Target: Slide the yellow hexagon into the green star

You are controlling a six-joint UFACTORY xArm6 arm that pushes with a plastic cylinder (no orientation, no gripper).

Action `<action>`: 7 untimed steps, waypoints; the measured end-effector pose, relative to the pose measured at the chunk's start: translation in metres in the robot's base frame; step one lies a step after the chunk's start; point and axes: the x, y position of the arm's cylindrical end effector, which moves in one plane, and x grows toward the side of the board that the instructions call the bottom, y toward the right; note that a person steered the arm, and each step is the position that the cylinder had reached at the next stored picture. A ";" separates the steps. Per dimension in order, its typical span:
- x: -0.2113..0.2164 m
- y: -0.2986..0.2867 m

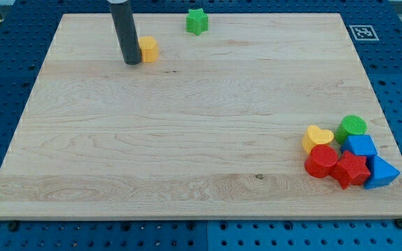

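The yellow hexagon [149,49] lies near the board's top left. My tip [132,62] is at its left side, touching or almost touching it, and the dark rod hides the block's left edge. The green star [197,21] sits near the board's top edge, up and to the right of the hexagon, with a gap of bare wood between them.
A cluster sits at the board's lower right: a yellow heart [317,138], a green cylinder [353,127], a red cylinder [321,160], a red star [351,170], a blue block [361,146] and a blue triangle [382,172]. A marker tag [362,32] is at the top right corner.
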 end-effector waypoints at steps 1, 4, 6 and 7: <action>-0.007 0.006; -0.008 0.023; -0.034 0.014; -0.034 0.043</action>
